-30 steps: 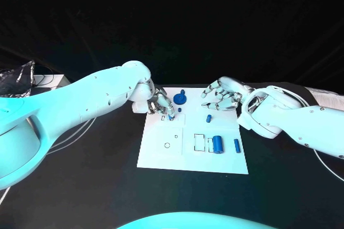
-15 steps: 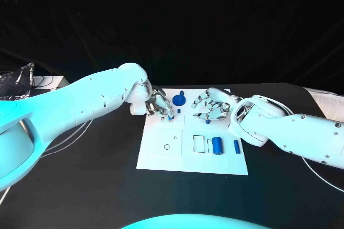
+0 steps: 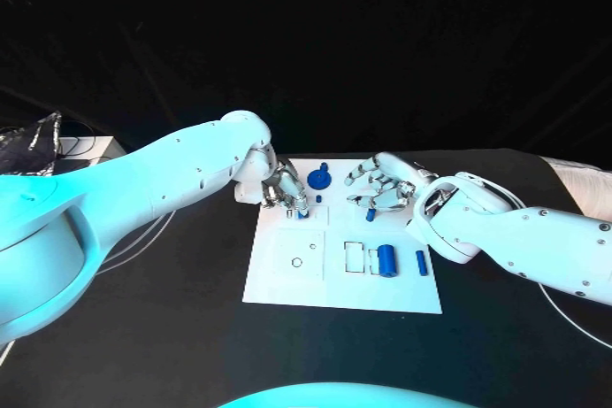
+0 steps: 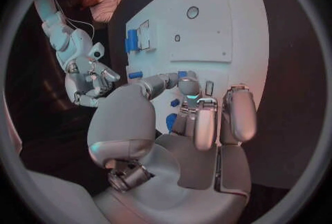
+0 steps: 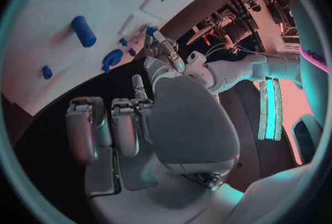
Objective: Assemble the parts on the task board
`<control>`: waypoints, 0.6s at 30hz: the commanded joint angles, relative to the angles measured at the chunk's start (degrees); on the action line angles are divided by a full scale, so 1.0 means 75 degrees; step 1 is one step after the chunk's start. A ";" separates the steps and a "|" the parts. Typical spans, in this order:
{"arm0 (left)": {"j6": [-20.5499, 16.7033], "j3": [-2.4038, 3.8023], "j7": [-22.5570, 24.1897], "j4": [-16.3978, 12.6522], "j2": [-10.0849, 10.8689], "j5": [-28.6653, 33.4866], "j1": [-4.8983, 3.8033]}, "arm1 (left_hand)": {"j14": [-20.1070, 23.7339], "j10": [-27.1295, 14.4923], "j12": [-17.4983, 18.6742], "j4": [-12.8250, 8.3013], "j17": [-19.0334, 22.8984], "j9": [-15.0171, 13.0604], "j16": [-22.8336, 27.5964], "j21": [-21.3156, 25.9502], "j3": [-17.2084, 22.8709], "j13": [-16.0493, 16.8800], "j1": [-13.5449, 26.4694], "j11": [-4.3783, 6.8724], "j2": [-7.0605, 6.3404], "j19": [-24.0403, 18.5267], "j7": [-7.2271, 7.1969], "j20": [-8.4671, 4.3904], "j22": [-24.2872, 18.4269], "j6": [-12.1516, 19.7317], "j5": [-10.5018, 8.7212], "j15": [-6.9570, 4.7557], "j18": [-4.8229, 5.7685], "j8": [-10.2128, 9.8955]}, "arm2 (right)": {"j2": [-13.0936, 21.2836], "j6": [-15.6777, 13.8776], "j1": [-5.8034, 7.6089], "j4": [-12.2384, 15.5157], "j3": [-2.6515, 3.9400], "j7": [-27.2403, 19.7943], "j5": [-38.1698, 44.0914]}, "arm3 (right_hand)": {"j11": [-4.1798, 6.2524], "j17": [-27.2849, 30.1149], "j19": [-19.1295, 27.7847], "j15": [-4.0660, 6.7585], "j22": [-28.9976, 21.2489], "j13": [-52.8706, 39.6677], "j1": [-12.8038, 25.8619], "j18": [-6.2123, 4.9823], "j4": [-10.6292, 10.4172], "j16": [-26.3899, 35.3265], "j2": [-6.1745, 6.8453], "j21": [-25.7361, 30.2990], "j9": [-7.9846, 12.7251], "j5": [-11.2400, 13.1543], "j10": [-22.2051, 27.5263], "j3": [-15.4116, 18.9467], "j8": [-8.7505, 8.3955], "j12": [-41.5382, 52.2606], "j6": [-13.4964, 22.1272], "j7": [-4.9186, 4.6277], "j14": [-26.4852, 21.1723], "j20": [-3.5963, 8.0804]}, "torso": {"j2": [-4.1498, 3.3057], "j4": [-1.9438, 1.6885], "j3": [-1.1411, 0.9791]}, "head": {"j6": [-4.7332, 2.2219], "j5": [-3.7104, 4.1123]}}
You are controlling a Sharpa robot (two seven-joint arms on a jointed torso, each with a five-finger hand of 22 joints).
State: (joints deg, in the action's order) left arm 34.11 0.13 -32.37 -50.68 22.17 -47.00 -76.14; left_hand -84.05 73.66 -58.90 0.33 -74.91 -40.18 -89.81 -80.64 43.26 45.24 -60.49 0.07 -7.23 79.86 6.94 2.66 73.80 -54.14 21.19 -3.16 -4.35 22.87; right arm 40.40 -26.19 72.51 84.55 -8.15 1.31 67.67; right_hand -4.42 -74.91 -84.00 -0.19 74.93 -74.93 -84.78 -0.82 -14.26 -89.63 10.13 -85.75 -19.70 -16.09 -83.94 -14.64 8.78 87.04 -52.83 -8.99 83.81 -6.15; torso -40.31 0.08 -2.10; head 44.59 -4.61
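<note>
The white task board [image 3: 306, 275] lies mid-table. My left hand [image 3: 287, 191] hovers over its far left corner, thumb and a finger pinching a small blue peg [image 3: 302, 212] just above the board; the same peg [image 4: 182, 74] sits between fingertips in the left wrist view. My right hand [image 3: 380, 183] hangs over the board's far right part, fingers apart and holding nothing. A short blue peg [image 3: 371, 214] lies below it. A blue round knob [image 3: 319, 171] stands at the far edge. A thick blue cylinder [image 3: 387, 258] and a thin blue bar [image 3: 421, 260] lie nearer me.
Black table surrounds the board. A white box with crumpled foil [image 3: 38, 147] sits at the far left, and cables run beside my left arm. Two empty rectangular slots and small holes mark the board's middle [image 3: 315, 245].
My right hand has moved slightly left, still over the board's far right part. My left hand has stayed almost in place with the peg.
</note>
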 commanded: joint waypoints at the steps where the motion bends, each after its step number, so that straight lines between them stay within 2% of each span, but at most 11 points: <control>1: 0.0914 0.0005 -0.0200 0.0191 -0.0149 -0.0448 -0.0071 | -0.0793 0.0133 0.0007 -0.0492 -0.2012 -0.0317 -0.0025 -0.0040 0.0599 -0.0003 -0.0222 0.0089 0.0132 0.0069 -0.0445 0.0010 0.0019 -0.0489 0.0179 -0.0071 0.0074 0.0368 | 0.0047 -0.1325 0.0011 0.0013 0.0025 -0.0845 -0.0777 | -0.0009 -0.1711 -0.0469 0.0010 0.1513 -0.1544 0.0015 -0.0074 0.0015 0.0065 0.0103 0.0162 0.0014 -0.0085 -0.0351 -0.0142 -0.0061 -0.0098 -0.0008 -0.0060 0.0749 0.0038 | -0.0040 0.0029 -0.0031 | -0.0012 -0.0015; 4: 0.1287 0.0005 -0.0288 0.0369 -0.0273 -0.0512 -0.0142 | -0.0793 0.0146 0.0010 -0.0493 -0.2012 -0.0322 -0.0025 -0.0045 0.0619 -0.0011 -0.0204 0.0092 0.0107 0.0077 -0.0448 0.0007 0.0027 -0.0500 0.0261 -0.0073 0.0076 0.0376 | 0.0077 -0.1682 0.0035 0.0000 0.0044 -0.1118 -0.1130 | -0.0017 -0.1540 -0.0379 -0.0001 0.1381 -0.1409 0.0026 -0.0123 0.0034 0.0136 0.0152 0.0362 0.0024 -0.0140 -0.0217 -0.0284 -0.0098 -0.0246 -0.0030 -0.0070 0.0704 0.0023 | -0.0067 0.0052 -0.0048 | -0.0036 -0.0036; 8: 0.1643 0.0002 -0.0389 0.0539 -0.0407 -0.0532 -0.0233 | -0.0793 0.0149 0.0016 -0.0492 -0.2012 -0.0325 -0.0025 -0.0043 0.0630 -0.0020 -0.0195 0.0094 0.0097 0.0076 -0.0451 0.0005 0.0024 -0.0504 0.0310 -0.0075 0.0075 0.0380 | 0.0095 -0.1949 0.0068 -0.0039 0.0064 -0.1359 -0.1468 | -0.0013 -0.1180 -0.0155 0.0007 0.1046 -0.1191 0.0078 -0.0241 0.0071 0.0303 0.0239 0.0872 0.0038 -0.0196 -0.0015 -0.0526 -0.0162 -0.0485 -0.0058 -0.0071 0.0604 0.0025 | -0.0095 0.0083 -0.0069 | -0.0072 -0.0054; 9: 0.1709 0.0002 -0.0408 0.0568 -0.0435 -0.0534 -0.0254 | -0.0793 0.0153 0.0020 -0.0490 -0.2012 -0.0328 -0.0025 -0.0044 0.0639 -0.0024 -0.0184 0.0095 0.0089 0.0077 -0.0452 0.0004 0.0025 -0.0509 0.0353 -0.0076 0.0076 0.0383 | 0.0098 -0.1989 0.0075 -0.0047 0.0067 -0.1398 -0.1524 | -0.0009 -0.1039 -0.0079 0.0013 0.0929 -0.1103 0.0105 -0.0280 0.0088 0.0376 0.0273 0.1053 0.0040 -0.0207 0.0066 -0.0609 -0.0183 -0.0582 -0.0068 -0.0069 0.0563 0.0028 | -0.0099 0.0090 -0.0073 | -0.0085 -0.0053; 14: 0.2034 -0.0002 -0.0509 0.0745 -0.0597 -0.0572 -0.0383 | -0.0793 0.0162 0.0021 -0.0492 -0.2012 -0.0332 -0.0025 -0.0039 0.0651 -0.0026 -0.0167 0.0097 0.0073 0.0074 -0.0456 0.0002 0.0019 -0.0517 0.0433 -0.0078 0.0074 0.0389 | 0.0108 -0.2126 0.0107 -0.0094 0.0084 -0.1526 -0.1718 | -0.0006 -0.1005 -0.0059 0.0018 0.0889 -0.1074 0.0125 -0.0291 0.0113 0.0400 0.0303 0.1115 0.0043 -0.0227 0.0086 -0.0688 -0.0203 -0.0613 -0.0074 -0.0068 0.0555 0.0032 | -0.0100 0.0100 -0.0084 | -0.0077 -0.0057; 16: 0.2173 -0.0004 -0.0534 0.0832 -0.0667 -0.0599 -0.0433 | -0.0793 0.0219 -0.0023 -0.0485 -0.2012 -0.0352 -0.0025 -0.0046 0.0677 0.0023 -0.0100 0.0110 0.0044 0.0084 -0.0464 -0.0004 0.0033 -0.0551 0.0776 -0.0082 0.0077 0.0416 | 0.0104 -0.2150 0.0118 -0.0113 0.0088 -0.1548 -0.1762 | -0.0006 -0.1005 -0.0059 0.0018 0.0889 -0.1074 0.0125 -0.0291 0.0113 0.0400 0.0303 0.1115 0.0043 -0.0227 0.0086 -0.0688 -0.0203 -0.0613 -0.0074 -0.0068 0.0555 0.0032 | -0.0098 0.0089 -0.0079 | -0.0072 -0.0031; 18: 0.2277 -0.0007 -0.0552 0.0918 -0.0742 -0.0616 -0.0474 | -0.0793 0.0244 -0.0035 -0.0492 -0.2012 -0.0368 -0.0025 -0.0048 0.0670 0.0034 -0.0058 0.0115 0.0026 0.0088 -0.0474 -0.0009 0.0037 -0.0567 0.0969 -0.0088 0.0077 0.0434 | 0.0099 -0.2165 0.0128 -0.0129 0.0091 -0.1558 -0.1790 | -0.0006 -0.0997 -0.0056 0.0019 0.0882 -0.1070 0.0131 -0.0293 0.0123 0.0406 0.0317 0.1128 0.0044 -0.0236 0.0087 -0.0710 -0.0211 -0.0616 -0.0072 -0.0068 0.0554 0.0034 | -0.0101 0.0091 -0.0079 | -0.0074 -0.0032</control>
State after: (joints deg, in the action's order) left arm 46.69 0.08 -35.51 -44.16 16.98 -50.68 -79.48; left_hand -83.94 73.87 -58.90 0.87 -74.91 -40.18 -89.81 -80.64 43.81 45.40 -60.49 -0.10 -7.23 80.18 7.07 2.58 74.03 -54.27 27.59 -3.48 -4.35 22.87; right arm 41.20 -40.31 73.40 83.63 -7.51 -7.98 56.34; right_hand -4.47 -74.91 -84.00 -0.19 74.91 -74.92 -83.93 -2.60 -13.27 -86.87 11.85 -77.67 -19.42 -17.52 -83.57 -19.70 7.52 82.76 -53.25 -9.40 83.81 -6.15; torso -41.04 0.74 -2.67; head 44.01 -4.92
